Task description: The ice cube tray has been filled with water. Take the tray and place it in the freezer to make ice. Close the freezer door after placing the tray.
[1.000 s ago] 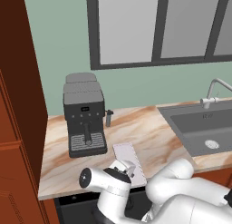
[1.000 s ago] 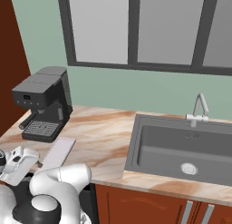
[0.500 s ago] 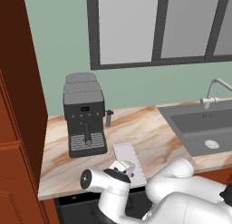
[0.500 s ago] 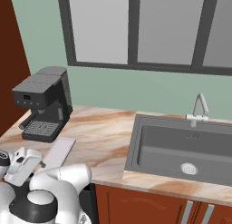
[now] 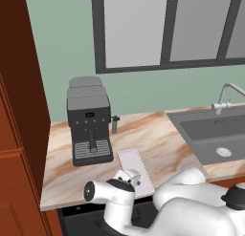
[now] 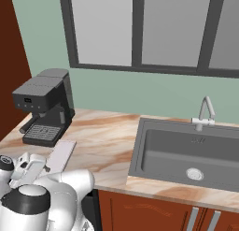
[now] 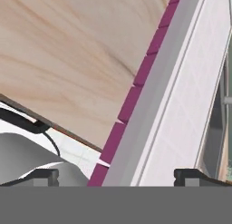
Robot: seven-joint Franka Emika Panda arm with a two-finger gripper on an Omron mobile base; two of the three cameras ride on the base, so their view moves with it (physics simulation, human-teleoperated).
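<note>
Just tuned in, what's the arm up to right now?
The white robot arm's gripper holds the near end of the flat pale lavender-white ice cube tray above the marble counter. The tray is in front of the black coffee machine, gripped and lifted. In the hand view its edge runs between the fingertips.

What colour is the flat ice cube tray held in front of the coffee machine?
Pale lavender-white, with a faint grid; the flat rectangular ice cube tray shows best in the left base view.
</note>
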